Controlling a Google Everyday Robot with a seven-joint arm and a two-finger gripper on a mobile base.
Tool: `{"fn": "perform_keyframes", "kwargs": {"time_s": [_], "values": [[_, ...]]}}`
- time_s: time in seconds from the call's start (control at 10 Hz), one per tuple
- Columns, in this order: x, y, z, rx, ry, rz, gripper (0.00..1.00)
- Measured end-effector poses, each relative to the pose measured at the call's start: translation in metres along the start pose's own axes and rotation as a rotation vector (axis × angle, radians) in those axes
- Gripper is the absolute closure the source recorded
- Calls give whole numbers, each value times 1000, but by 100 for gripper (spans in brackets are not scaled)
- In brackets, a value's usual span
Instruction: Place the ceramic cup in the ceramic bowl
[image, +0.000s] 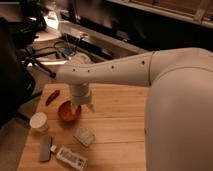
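The ceramic cup (39, 121), cream-white and handleless, stands upright near the left edge of the wooden table (120, 130). The ceramic bowl (66, 113), orange-red, sits just right of it, a small gap between them. My gripper (80, 105) hangs from the white arm directly over the bowl's right side, partly hiding the bowl's rim. It holds nothing that I can see.
A slim red object (52, 97) lies at the table's back left. A flat white box (84, 136), a grey flat item (45, 149) and a white capped bottle (71, 158) lie near the front. My large white arm (175, 110) covers the right side.
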Motion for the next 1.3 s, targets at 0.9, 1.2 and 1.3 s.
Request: {"fn": "perform_keyframes", "kwargs": {"time_s": [0.9, 1.2, 1.3], "values": [[-11, 35, -6, 9, -73, -91, 35], [-2, 103, -2, -21, -100, -260, 35], [3, 130, 2, -34, -103, -325, 35]]}}
